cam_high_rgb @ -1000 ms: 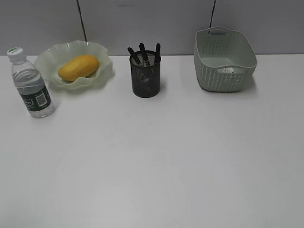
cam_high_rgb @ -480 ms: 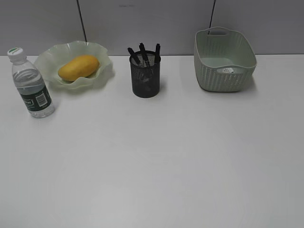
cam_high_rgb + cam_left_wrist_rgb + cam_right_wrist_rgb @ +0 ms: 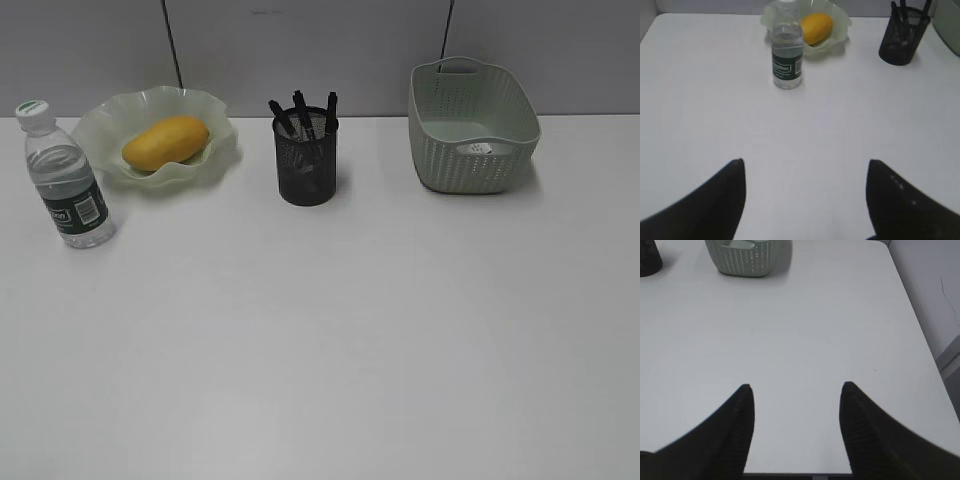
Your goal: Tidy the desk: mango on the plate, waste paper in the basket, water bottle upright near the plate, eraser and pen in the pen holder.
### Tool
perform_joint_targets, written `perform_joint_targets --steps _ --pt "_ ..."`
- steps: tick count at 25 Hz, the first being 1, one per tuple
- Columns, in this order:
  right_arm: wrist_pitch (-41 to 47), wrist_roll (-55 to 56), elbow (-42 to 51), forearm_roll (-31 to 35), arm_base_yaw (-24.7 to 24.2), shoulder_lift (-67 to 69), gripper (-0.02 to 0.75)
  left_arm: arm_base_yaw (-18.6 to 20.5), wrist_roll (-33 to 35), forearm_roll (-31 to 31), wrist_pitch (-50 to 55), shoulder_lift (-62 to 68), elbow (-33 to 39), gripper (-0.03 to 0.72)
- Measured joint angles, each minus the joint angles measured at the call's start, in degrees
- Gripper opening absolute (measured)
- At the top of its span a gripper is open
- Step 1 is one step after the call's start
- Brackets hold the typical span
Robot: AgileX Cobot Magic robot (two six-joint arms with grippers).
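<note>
The yellow mango (image 3: pixel 166 142) (image 3: pixel 816 28) lies in the wavy-rimmed green plate (image 3: pixel 100 125) (image 3: pixel 841 25) at the back left of the desk (image 3: pixel 330 330). Beside the plate the water bottle (image 3: pixel 66 178) (image 3: pixel 787 52) stands upright. Several black pens (image 3: pixel 304 115) stick out of the black mesh pen holder (image 3: pixel 307 160) (image 3: pixel 903 35). The eraser is hidden. A scrap of waste paper (image 3: pixel 481 148) lies inside the green basket (image 3: pixel 470 125) (image 3: pixel 747 257). My left gripper (image 3: pixel 805 162) is open over bare desk. My right gripper (image 3: pixel 796 386) is open too, empty, at the desk's near edge.
A grey partition wall (image 3: pixel 320 50) runs behind the desk. The desk's right edge (image 3: pixel 920 335) shows in the right wrist view, with a grey side partition beyond it. Neither arm appears in the exterior view.
</note>
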Motion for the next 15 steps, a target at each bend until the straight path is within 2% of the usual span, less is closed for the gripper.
perform_joint_targets --steps 4,15 --pt "0.0 0.0 0.04 0.08 -0.12 0.0 0.439 1.51 0.0 -0.06 0.02 -0.33 0.0 0.57" --pt "0.0 0.0 0.04 0.08 -0.17 0.0 0.439 1.57 0.0 -0.06 0.07 -0.4 0.0 0.57"
